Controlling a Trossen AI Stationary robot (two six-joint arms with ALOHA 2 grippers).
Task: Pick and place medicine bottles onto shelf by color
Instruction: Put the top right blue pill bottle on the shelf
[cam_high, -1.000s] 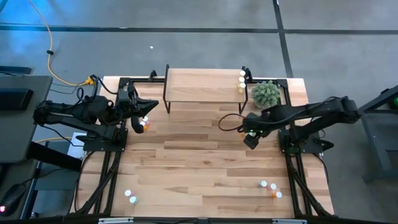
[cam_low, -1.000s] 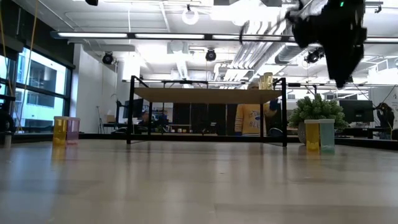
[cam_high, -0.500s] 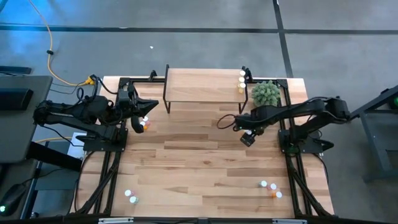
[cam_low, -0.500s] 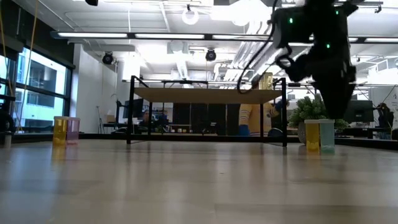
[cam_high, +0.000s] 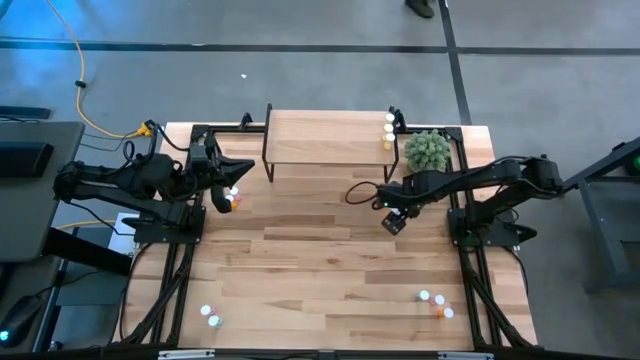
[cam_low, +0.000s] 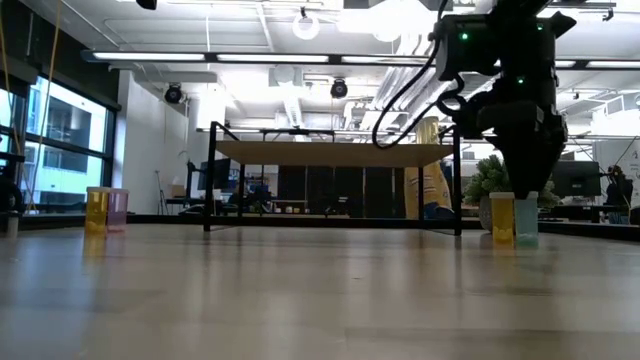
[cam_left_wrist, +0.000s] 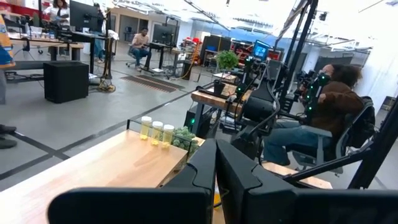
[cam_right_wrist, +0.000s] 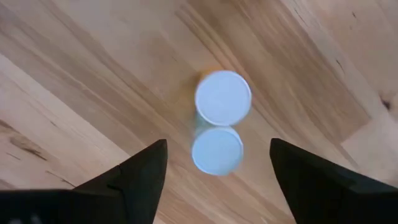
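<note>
The right arm's dark two-finger tool (cam_high: 392, 222) hangs spread wide above two small upright white-capped bottles (cam_right_wrist: 219, 121), one yellow-orange and one pale blue-green, standing side by side and touching on the light wooden surface (cam_high: 320, 270), gripping neither. They stand in front of the low wood-topped shelf with black legs (cam_high: 325, 140), near the round green plant (cam_high: 428, 150). Three pale bottles (cam_high: 389, 131) line the shelf's right edge. The left tool (cam_high: 226, 190), clenched shut, waits left of the shelf.

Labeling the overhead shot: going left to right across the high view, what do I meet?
Left gripper → shelf → right gripper → plant
</note>
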